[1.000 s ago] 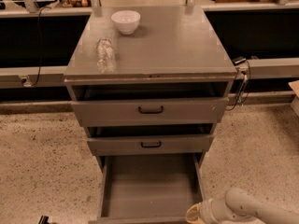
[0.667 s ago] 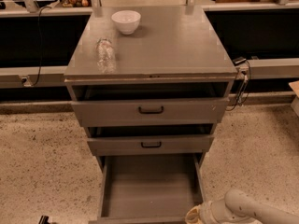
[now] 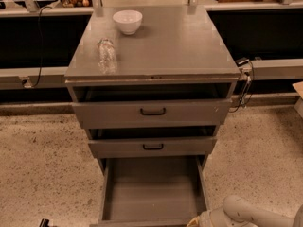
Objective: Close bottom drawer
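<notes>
**Bottom drawer stands wide open, gripper at its front right corner**

The gripper [image 3: 195, 220] is seen at the very bottom edge of the camera view, just beside the front right corner of the bottom drawer [image 3: 154, 189]. Only a small pale part of it is shown, so whether it is open or closed cannot be told, and contact with the drawer cannot be made out. The light grey arm [image 3: 248, 214] is seen behind it, reaching in from the lower right corner.

The bottom drawer is pulled far out of the cabinet toward the camera. Its plain grey floor and side walls are exposed, and its front is cut off by the lower edge of the view.

Above it, the middle drawer [image 3: 152, 146] is drawn out a little, with a small black handle at its centre. The top drawer [image 3: 152, 111], the widest of the three, is also drawn out slightly, and a dark gap is left above each.

On the cabinet top [image 3: 175, 41] a white bowl [image 3: 127, 21] is placed near the back left, and a clear plastic bottle [image 3: 107, 56] is laid on its side near the left edge. The cabinet is set on a speckled floor [image 3: 42, 164].
</notes>
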Motion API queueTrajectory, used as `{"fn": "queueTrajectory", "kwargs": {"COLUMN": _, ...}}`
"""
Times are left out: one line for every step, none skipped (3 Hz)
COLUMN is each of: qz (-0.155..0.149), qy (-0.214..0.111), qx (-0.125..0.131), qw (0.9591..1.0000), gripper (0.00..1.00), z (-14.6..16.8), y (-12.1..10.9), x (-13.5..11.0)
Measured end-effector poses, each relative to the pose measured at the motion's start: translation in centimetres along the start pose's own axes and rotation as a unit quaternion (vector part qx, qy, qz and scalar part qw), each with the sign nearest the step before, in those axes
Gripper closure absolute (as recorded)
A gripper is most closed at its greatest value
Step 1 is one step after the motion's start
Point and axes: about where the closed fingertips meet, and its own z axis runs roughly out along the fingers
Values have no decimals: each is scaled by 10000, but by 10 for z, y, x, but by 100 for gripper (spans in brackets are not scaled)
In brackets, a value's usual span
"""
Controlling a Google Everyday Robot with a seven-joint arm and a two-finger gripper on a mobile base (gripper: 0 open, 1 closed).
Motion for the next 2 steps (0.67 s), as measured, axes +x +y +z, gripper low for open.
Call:
{"fn": "queueTrajectory", "kwargs": {"qz": 3, "qy": 14, "qx": 75, "qw": 10000, "gripper": 100, "z": 1, "y": -2, "x": 2}}
{"fn": "queueTrajectory", "kwargs": {"qz": -126, "qy": 65, "qx": 139, "qw": 9998, "gripper": 100, "z": 10, "y": -3, "x": 5}}
